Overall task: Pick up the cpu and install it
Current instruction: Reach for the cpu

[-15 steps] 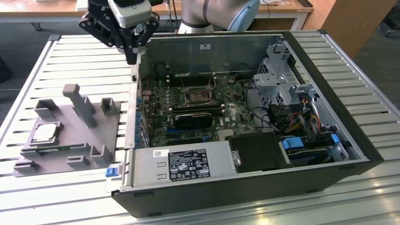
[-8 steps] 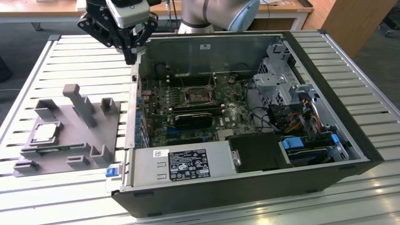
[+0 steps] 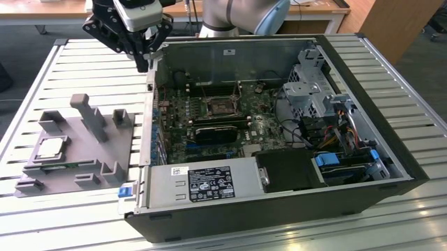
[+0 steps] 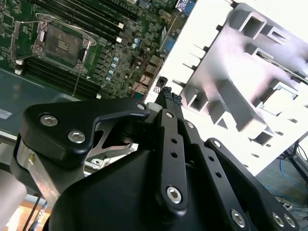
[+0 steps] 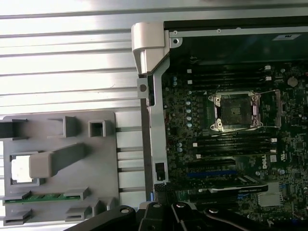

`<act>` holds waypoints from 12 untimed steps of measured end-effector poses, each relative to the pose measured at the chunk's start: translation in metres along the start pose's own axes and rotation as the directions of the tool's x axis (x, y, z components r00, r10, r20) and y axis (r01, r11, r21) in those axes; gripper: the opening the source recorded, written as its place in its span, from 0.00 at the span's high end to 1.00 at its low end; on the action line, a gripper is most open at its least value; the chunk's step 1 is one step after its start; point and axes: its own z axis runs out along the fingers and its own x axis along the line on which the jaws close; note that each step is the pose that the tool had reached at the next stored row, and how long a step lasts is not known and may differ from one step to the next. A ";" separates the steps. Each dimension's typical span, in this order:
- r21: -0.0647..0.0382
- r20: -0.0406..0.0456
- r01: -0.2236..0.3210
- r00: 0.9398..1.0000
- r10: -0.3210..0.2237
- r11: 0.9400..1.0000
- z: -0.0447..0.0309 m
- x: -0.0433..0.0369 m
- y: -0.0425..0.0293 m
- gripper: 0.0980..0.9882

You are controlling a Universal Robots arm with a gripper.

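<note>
My pincer [image 3: 144, 65] hangs over the far corner of the computer case [image 3: 363, 94], at the exterior view's left, fingers clenched together on nothing. The cpu [image 3: 51, 148] lies flat in the grey fixture [image 3: 104, 157] on the slatted table [image 3: 70, 219], left of the case and well apart from me. The socket [image 3: 222, 107] sits inside the case.

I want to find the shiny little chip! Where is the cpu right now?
The cpu lies on the grey fixture at the exterior view's left, beside the open computer case.
</note>
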 end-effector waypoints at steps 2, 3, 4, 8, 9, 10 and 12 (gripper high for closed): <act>0.000 0.000 0.000 1.000 0.000 1.000 0.0000 0.0025 -0.0002 0.99; 0.000 0.000 0.000 1.000 0.000 1.000 0.0000 0.0036 -0.0003 0.99; 0.000 0.000 0.000 1.000 0.000 1.000 0.0000 0.0046 -0.0003 0.99; 0.000 0.000 0.000 1.000 0.000 1.000 0.0000 0.0082 -0.0006 0.99; 0.000 0.000 0.000 1.000 0.000 1.000 0.0000 0.0089 -0.0007 0.99; 0.000 0.000 0.000 1.000 0.000 1.000 0.0000 0.0096 -0.0007 0.99; 0.000 0.000 0.000 1.000 0.000 1.000 0.0000 0.0110 -0.0008 0.99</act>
